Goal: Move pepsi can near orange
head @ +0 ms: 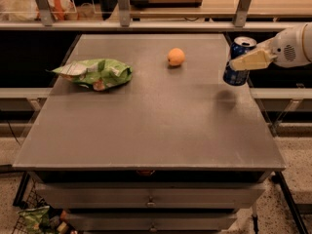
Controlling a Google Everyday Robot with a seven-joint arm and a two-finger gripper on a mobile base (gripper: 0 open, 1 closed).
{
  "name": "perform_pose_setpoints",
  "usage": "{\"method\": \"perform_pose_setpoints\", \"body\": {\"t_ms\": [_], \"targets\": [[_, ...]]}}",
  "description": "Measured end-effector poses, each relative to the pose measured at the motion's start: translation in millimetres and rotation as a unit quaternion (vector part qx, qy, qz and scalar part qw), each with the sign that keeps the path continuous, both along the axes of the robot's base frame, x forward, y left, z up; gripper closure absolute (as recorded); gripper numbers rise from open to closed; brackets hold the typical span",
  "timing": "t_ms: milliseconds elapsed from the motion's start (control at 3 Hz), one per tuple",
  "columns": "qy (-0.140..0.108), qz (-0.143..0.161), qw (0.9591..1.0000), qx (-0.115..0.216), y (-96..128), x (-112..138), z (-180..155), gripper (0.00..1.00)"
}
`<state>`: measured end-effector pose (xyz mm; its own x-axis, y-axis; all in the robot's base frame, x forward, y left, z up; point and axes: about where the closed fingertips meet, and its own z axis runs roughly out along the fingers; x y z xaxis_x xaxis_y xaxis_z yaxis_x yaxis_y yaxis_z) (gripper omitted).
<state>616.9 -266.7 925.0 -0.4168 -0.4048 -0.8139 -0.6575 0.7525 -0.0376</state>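
The gripper (246, 61), at the right edge of the table (146, 126), is clamped on the pepsi can (234, 75) and holds it off the surface, so the grasp looks done, but the orange (176, 56) sits well apart to the left.

**White wrist, cream finger**

The gripper (238, 63), clamped on the pepsi can (235, 76) above the table's (146, 130) right edge, has a flat, wedge-shaped cream finger (253, 60). Behind it the wrist (297, 43) is a smooth, rounded white housing with a small round patch of dark dots.
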Motion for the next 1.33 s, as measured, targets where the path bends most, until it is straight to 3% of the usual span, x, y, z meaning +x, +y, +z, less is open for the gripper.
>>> {"method": "perform_pose_setpoints", "body": {"t_ms": [667, 1333], "targets": [[-0.015, 0.026, 0.9981, 0.054, 55.8, 63.6, 25.6, 1.0], [-0.028, 0.056, 0.9968, 0.051, 98.6, 110.0, -9.7, 1.0]]}}
